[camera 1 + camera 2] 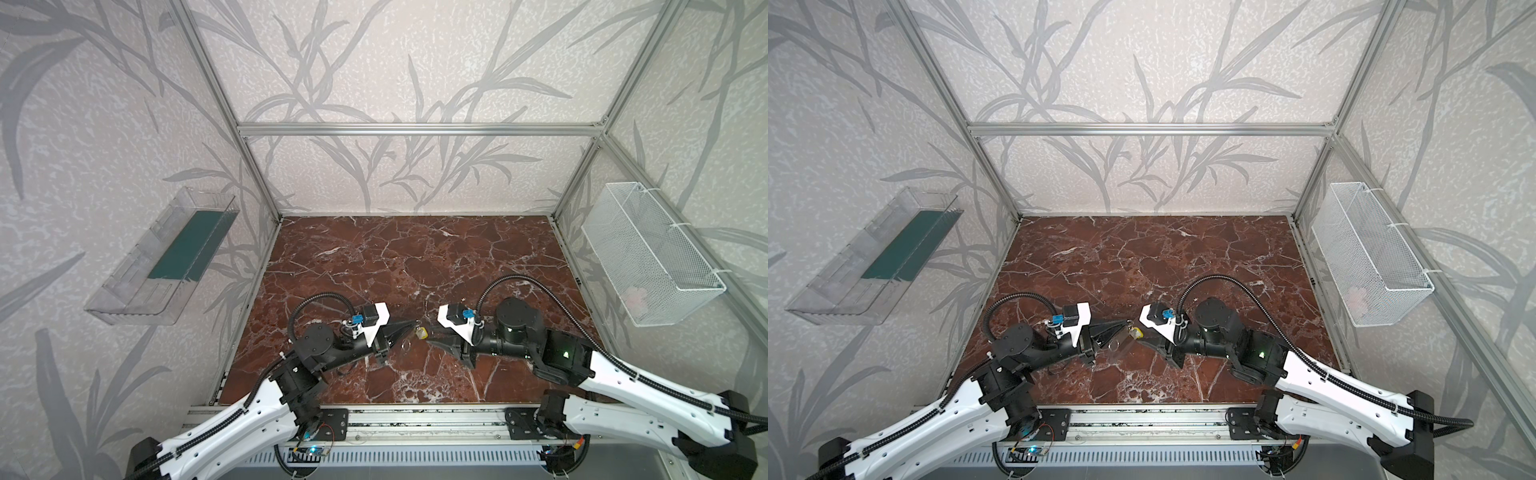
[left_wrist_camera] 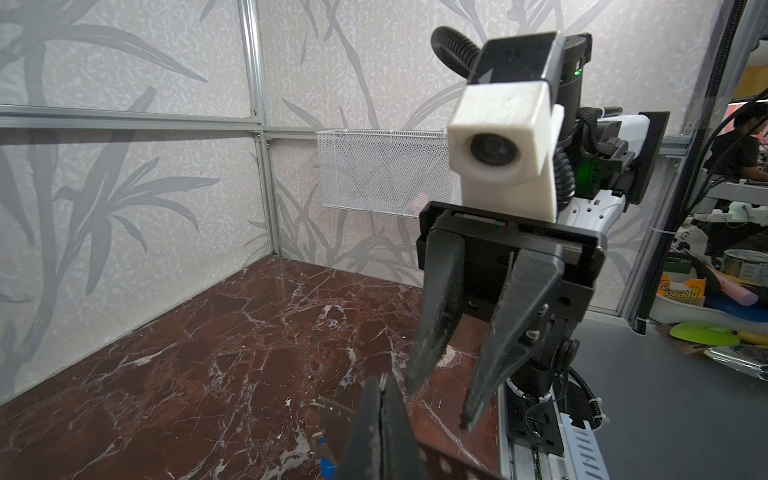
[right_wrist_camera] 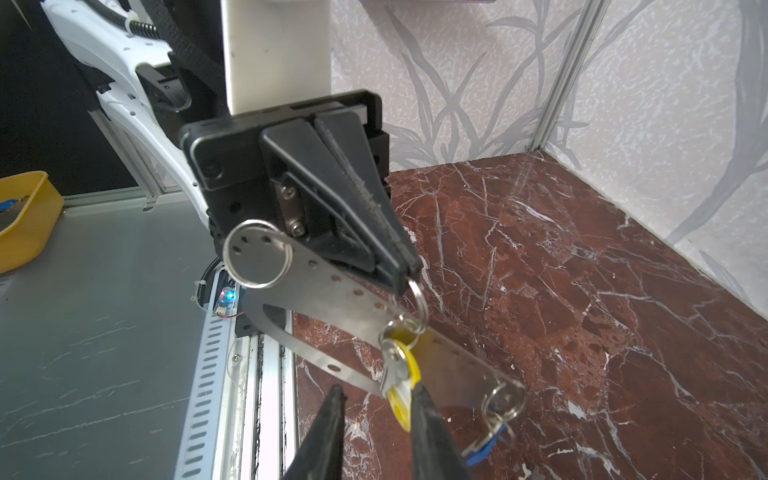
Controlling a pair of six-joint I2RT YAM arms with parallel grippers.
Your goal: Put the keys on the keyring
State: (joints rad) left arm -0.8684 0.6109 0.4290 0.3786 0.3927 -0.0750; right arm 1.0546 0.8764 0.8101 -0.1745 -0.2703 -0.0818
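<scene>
My left gripper (image 3: 405, 273) pinches the keyring (image 3: 332, 296); my right gripper (image 3: 376, 395), spread, flanks the yellow key (image 3: 401, 365). I should retreat straight, clear of it.

Far tabletop (image 1: 415, 257) open, keyring (image 3: 345, 299) and yellow key (image 3: 411, 365) block the near middle

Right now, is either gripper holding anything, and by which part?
Left gripper, shut, holds the keyring at its holed edge, by the split ring carrying the yellow key; pinching plate or ring, cannot tell. Right gripper is open, holding nothing.
</scene>
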